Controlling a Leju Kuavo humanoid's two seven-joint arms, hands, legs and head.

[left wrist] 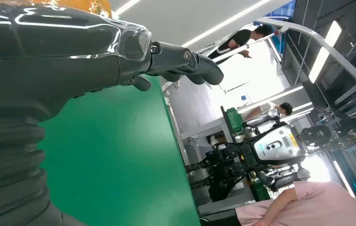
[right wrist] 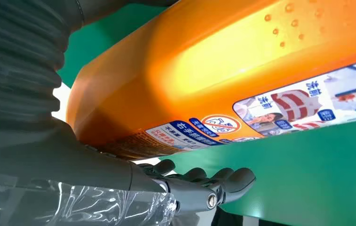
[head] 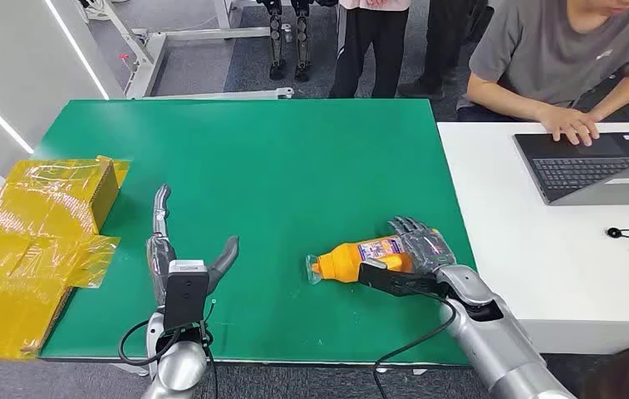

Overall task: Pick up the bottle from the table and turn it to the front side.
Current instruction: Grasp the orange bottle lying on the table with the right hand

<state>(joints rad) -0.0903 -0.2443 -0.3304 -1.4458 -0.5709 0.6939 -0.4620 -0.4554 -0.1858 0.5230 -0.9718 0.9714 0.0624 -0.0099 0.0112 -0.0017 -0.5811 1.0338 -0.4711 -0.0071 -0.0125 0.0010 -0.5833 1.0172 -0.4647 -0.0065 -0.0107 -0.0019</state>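
1. Head view: the orange bottle [head: 359, 258] is on its side, seen against the green table [head: 294, 166], toward that table's near right corner, its clear cap end pointing toward the table's left side.
2. The right hand [head: 417, 249] is open around the bottle's base end, fingers still straight, so it is not yet grasping the bottle; a grip at the base would leave the body free to roll about its long axis, which suits a turn.
3. Whether the bottle has left the table cannot be told from the pictures.
4. The left hand [head: 179, 264] rests released toward the table's near left, well apart from the bottle, fingers spread and holding nothing, likely kept clear of the work.
5. Right wrist view: the bottle [right wrist: 223, 70] is glossy orange plastic with small raised dots near one edge and a printed label of blue, red and white panels along one side.
6. That label faces up, away from the table, though the turning appears not yet done.
7. Yellow taped cardboard [head: 36, 241] sits on the table's left end.
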